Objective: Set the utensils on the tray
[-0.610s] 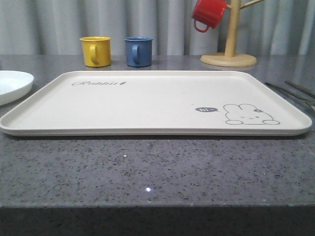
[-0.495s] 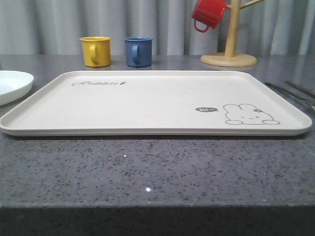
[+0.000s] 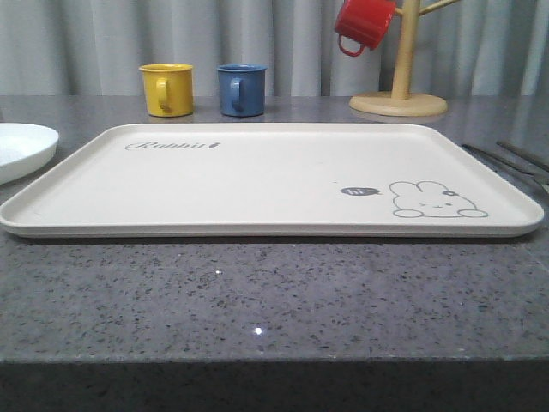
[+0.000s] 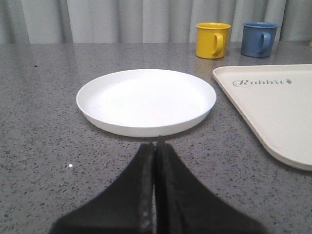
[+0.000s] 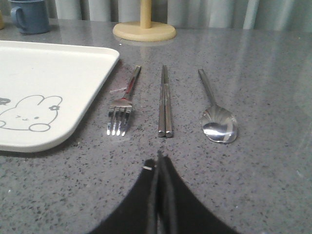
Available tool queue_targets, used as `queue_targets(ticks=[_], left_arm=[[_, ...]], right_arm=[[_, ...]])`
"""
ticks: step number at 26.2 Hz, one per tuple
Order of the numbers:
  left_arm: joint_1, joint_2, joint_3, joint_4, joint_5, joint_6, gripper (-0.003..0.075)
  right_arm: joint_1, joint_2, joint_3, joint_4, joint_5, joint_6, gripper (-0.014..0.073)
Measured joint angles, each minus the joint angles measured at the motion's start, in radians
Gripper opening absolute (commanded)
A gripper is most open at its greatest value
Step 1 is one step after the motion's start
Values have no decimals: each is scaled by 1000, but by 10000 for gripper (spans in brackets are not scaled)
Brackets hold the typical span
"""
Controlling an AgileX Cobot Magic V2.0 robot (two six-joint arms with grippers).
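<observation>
Silver fork (image 5: pixel 124 103), chopsticks (image 5: pixel 165 103) and spoon (image 5: pixel 216 113) are lying beside the bare tray (image 5: pixel 53 73); right gripper (image 5: pixel 158 161) and left gripper (image 4: pixel 155 146) are sitting closed, empty, so open right before descending squarely.

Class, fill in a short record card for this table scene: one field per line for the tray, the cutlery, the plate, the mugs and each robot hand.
tray: cream, rabbit drawing, nothing on it
fork: on the table beside the tray, not on it
chopsticks: paired, between fork and spoon
spoon: bowl up, farthest from the tray
plate: white, empty, apart from the tray
mugs: yellow mug and blue mug on the table; red mug on a wooden stand
left hand: shut, holding nothing
right hand: shut, holding nothing
</observation>
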Motion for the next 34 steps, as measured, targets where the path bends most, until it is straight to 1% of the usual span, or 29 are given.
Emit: queue_targets(ticks=[16, 18, 21, 24, 26, 28, 30, 32, 34], left_arm=[[0, 0, 0, 14, 0, 0, -18], [0, 0, 0, 14, -18, 0, -18], [0, 0, 0, 14, -126, 0, -18], [0, 0, -5, 14, -285, 0, -18], [0, 0, -30, 15, -311, 0, -18], [0, 0, -87, 21, -313, 0, -18], [0, 19, -172, 33, -275, 0, -18], [0, 73, -260, 38, -194, 0, -18], [0, 153, -347, 41, -81, 0, -18]], right_arm=[[0, 0, 0, 0, 0, 0, -67], [0, 0, 0, 0, -5, 0, -67], [0, 0, 0, 0, -50, 0, -67], [0, 0, -18, 0, -68, 0, -67], [0, 0, -70, 0, -57, 0, -67], [0, 0, -157, 0, -7, 0, -67], [0, 7, -245, 0, 62, 0, -67], [0, 53, -344, 0, 126, 0, -67], [0, 115, -409, 2, 159, 0, -67]])
